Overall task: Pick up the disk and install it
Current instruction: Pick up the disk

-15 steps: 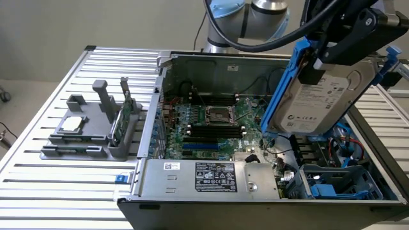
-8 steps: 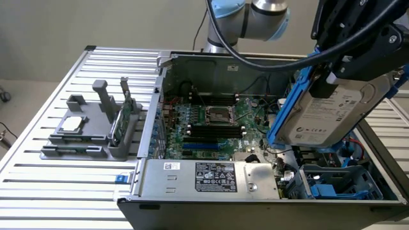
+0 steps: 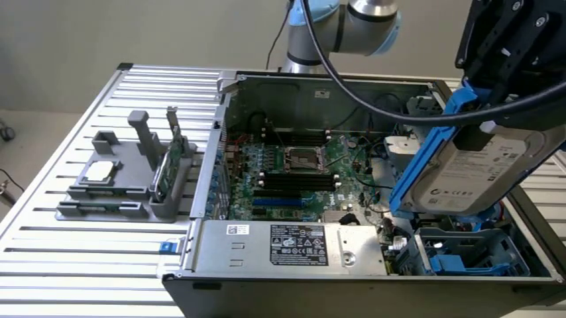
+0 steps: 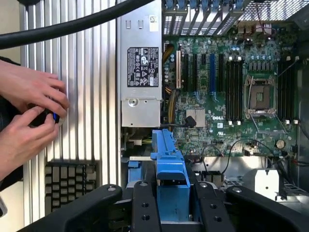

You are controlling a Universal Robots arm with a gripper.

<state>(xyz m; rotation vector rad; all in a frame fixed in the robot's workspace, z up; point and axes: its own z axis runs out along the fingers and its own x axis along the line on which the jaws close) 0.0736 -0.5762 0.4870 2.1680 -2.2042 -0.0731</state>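
Note:
My gripper is shut on the disk, a silver-grey hard drive with a white label and blue plastic rails. The drive hangs tilted in the air over the exterior view's right end of the open computer case, above a bay with blue plastic parts. In the wrist view the disk's blue rail sticks out between my black fingers, with the gripper clamped around it over the drive-bay end of the case.
A grey holder on the slatted table carries a small silver chip and an upright green card. The silver power supply fills the case's near side. A person's hands work at the table's edge beside the case.

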